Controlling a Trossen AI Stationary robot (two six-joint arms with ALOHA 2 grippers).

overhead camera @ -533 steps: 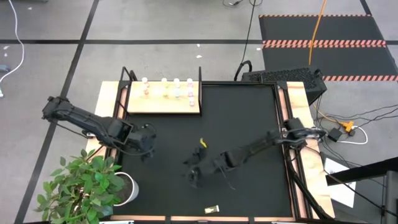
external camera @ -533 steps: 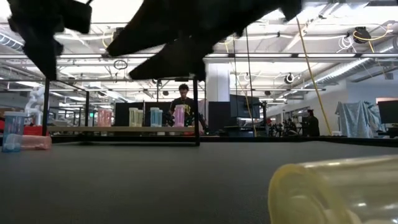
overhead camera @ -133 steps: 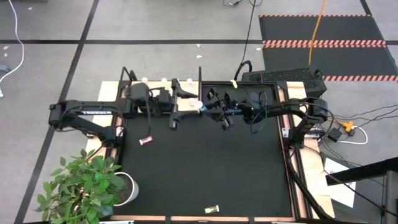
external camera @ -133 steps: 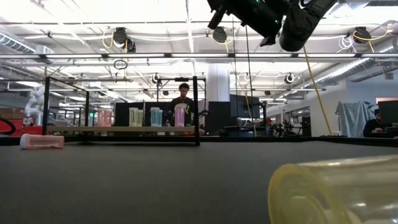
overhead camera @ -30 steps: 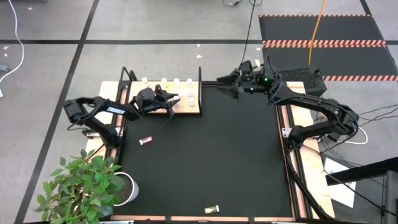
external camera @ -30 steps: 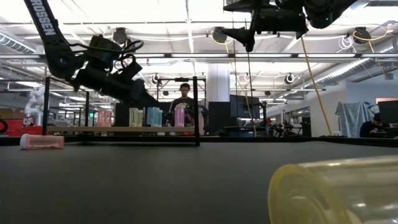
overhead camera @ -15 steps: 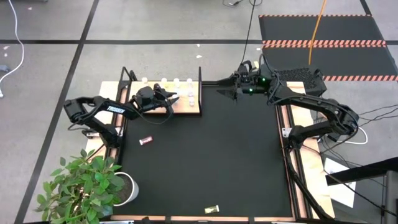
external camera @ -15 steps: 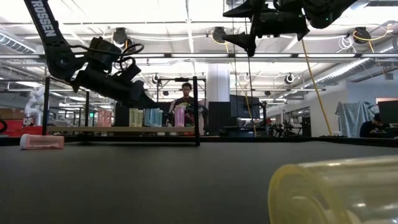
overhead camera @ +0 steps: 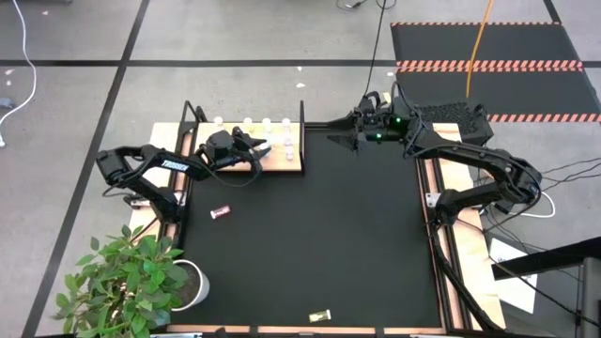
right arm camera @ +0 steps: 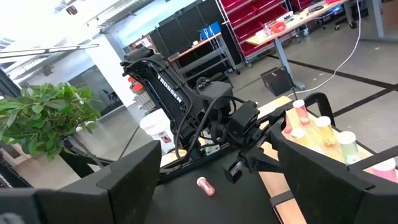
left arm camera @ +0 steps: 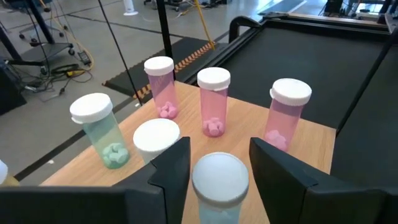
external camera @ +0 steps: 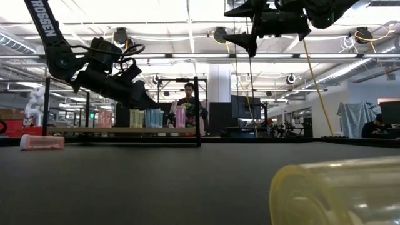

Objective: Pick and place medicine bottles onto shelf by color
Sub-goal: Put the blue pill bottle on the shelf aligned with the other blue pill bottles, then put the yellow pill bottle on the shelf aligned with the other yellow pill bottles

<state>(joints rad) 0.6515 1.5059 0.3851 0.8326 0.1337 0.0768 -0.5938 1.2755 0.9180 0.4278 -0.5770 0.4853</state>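
Observation:
The shelf (overhead camera: 282, 161) lies at the mat's far left with several white-capped bottles upright on it: pink ones (left arm camera: 213, 102) and a light blue one (left arm camera: 99, 130). My left gripper (left arm camera: 219, 165) is open over the shelf (left arm camera: 311, 143), its fingers either side of a light blue bottle's cap (left arm camera: 219, 177) with narrow gaps. That bottle stands on its base. A pink bottle (overhead camera: 220, 213) lies on its side on the mat. A yellow one (overhead camera: 322, 316) lies near the front edge. My right gripper (overhead camera: 340, 137) hangs open, high above the mat's far edge.
Black frame posts (overhead camera: 301, 117) stand at the shelf's corners. A potted plant (overhead camera: 141, 277) sits off the mat's near left corner. The yellow bottle (external camera: 337, 194) lies close in front of the low camera. A person (external camera: 189, 103) stands in the room beyond.

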